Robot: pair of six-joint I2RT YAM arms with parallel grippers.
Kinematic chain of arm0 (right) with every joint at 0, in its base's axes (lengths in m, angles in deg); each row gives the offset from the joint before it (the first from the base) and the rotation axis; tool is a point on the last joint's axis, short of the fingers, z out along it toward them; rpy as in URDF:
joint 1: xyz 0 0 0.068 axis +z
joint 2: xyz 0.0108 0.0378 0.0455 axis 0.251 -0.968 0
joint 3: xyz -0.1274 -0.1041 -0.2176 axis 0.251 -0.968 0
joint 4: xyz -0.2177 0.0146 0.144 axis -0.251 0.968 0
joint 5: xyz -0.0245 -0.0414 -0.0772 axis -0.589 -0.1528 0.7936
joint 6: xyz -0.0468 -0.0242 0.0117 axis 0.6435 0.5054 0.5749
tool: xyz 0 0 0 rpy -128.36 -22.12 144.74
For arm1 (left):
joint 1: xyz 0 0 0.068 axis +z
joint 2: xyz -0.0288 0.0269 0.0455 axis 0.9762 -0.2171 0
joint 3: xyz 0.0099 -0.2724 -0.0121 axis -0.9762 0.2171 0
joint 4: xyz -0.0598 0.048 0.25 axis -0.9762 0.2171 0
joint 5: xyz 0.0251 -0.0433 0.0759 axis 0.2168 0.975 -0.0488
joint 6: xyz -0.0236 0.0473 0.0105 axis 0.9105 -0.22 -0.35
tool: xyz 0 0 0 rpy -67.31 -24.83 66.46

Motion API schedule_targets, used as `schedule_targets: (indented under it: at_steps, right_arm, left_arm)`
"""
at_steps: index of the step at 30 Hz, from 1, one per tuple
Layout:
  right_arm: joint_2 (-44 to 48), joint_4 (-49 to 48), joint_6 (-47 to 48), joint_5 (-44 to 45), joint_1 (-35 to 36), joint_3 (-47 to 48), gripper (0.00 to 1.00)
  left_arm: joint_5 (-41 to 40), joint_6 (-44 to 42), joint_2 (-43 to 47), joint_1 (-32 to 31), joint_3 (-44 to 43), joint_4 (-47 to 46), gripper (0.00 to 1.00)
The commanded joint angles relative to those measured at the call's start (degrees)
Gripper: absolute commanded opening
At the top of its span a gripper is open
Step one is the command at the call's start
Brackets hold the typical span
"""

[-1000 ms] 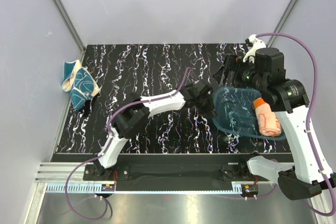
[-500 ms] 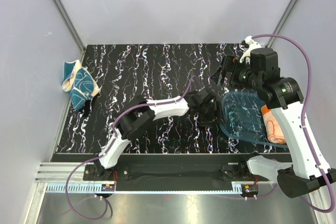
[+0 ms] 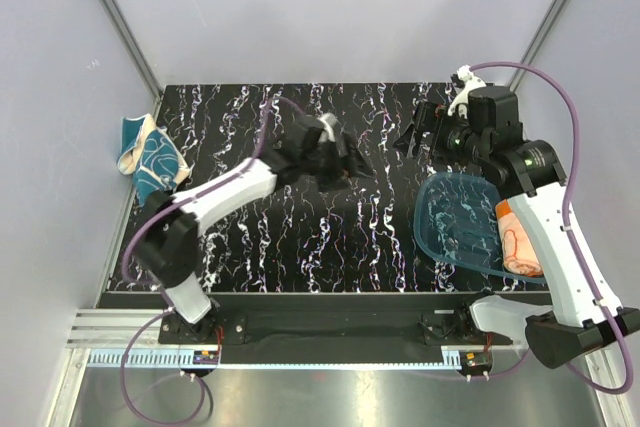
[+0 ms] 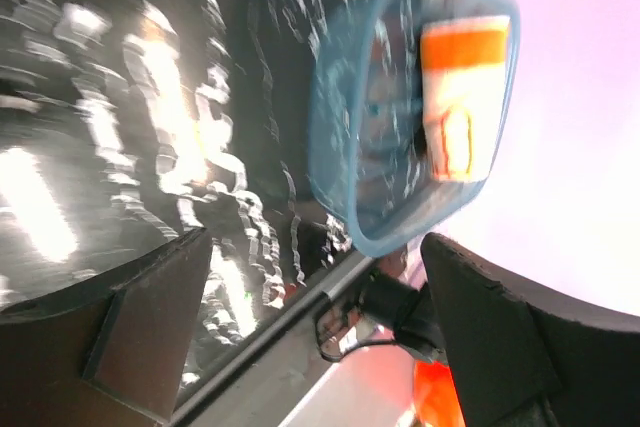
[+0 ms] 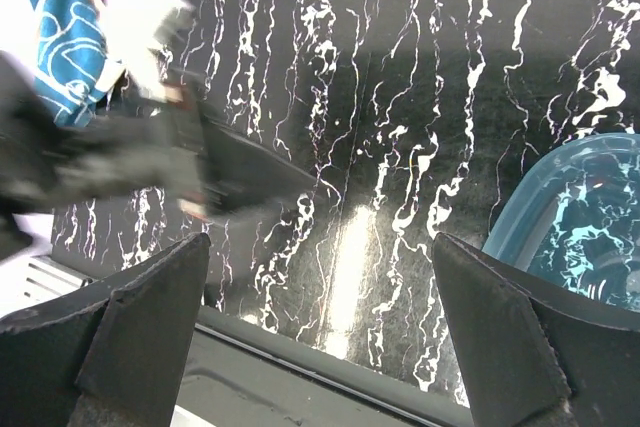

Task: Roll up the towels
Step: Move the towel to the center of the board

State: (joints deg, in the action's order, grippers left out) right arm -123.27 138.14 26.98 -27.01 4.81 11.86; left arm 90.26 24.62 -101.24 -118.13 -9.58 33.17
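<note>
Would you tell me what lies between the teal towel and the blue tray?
Top view: between teal towel and tray, only the left gripper over bare tabletop.

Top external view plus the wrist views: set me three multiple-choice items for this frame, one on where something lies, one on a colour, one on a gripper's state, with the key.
1. Where does the orange towel lie?
A. On the bare table at its near edge
B. In the blue tray
C. Between a gripper's fingers

2. What colour is the other towel, at the far left edge of the table?
A. Red
B. Plain white
C. Teal with white swirls

3. How does the right gripper stand?
A. Open, holding nothing
B. Shut on a towel
C. Shut on the tray's rim

Key: B, the rolled orange cloth sits inside the tray's right end; C, the top view shows teal cloth with white lines; A, the right wrist view shows its fingers apart with only table between them.
</note>
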Motion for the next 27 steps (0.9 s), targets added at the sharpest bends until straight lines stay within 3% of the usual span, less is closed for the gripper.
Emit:
schedule_targets:
  at_steps: [1, 5, 6, 9, 13, 19, 27]
  right_arm:
    - [-0.8, -2.3, -0.4, -2.1, -0.2, -0.6, 1.0]
    - [-0.9, -3.9, -0.5, -3.8, -0.2, -3.0, 1.0]
    - [-0.9, -4.3, -0.7, -4.3, -0.2, -3.6, 1.0]
    - [-1.3, -6.5, -1.4, -7.0, -0.1, -6.4, 1.0]
    - [-2.4, -8.8, -1.9, -11.4, 0.0, -9.3, 1.0]
    - [-4.2, -9.2, -0.7, -15.6, 0.0, -11.7, 1.0]
    - [-4.8, -7.4, 2.4, -16.2, -0.1, -13.6, 1.0]
  left_arm:
    - [-3.3, -5.2, 8.5, 7.0, 6.2, 4.5, 0.92]
    - [-17.7, -15.5, 14.8, 20.1, 7.7, 20.4, 0.9]
    - [-26.2, -16.4, 15.4, 22.1, 7.6, 22.8, 0.91]
    - [-33.5, -17.3, 18.1, 31.1, 8.4, 26.5, 0.93]
    - [-35.4, -18.5, 20.1, 43.8, 10.7, 24.7, 0.97]
    - [-34.5, -18.0, 15.1, 55.4, 10.1, 22.9, 0.97]
    - [-35.4, -21.4, 5.7, 61.7, 8.7, 19.7, 0.95]
